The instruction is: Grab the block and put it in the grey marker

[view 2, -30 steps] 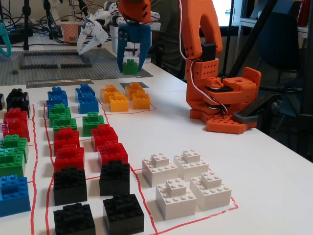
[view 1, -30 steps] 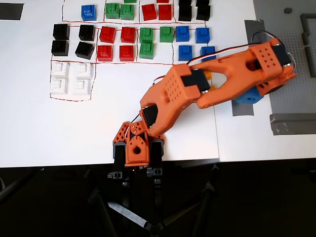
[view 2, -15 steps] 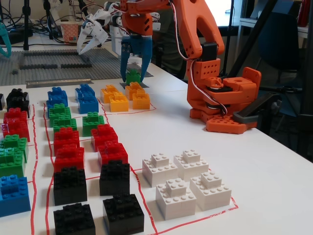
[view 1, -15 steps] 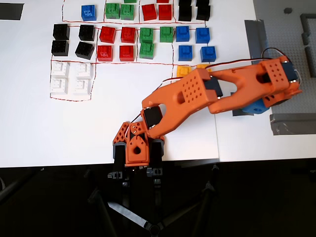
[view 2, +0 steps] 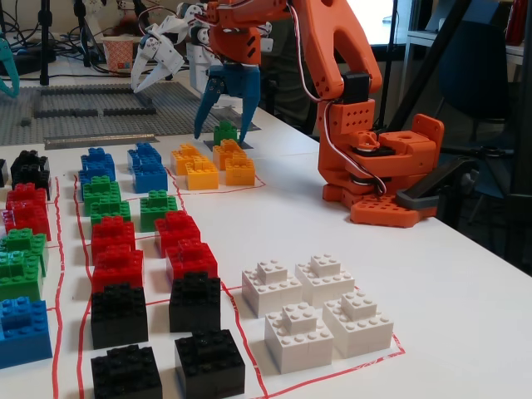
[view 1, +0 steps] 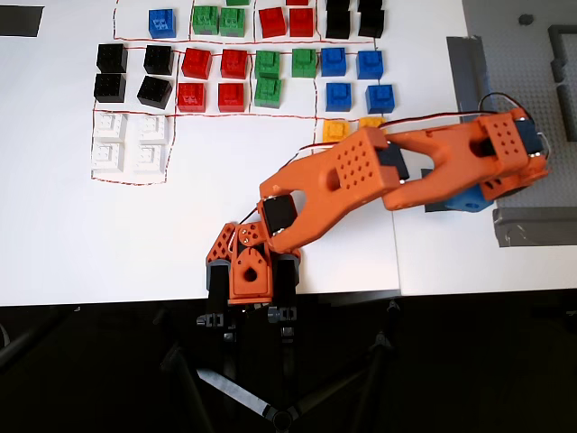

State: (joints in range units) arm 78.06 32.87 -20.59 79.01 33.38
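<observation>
Centrally at the top of the fixed view, the block (view 2: 224, 133) was seated on the grey marker (view 2: 214, 145), straddled untouched by the gripper (view 2: 223, 117), jaws spread apart.

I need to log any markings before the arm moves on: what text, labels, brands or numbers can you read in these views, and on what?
No readable text in either view.
Bricks: plain studs, any embossing too small to tell.
Arm and its base: no label or brand visible.
Green block, between the open fingers of the hand: no marking.
Red lines on the table: outlines only, no characters.
</observation>
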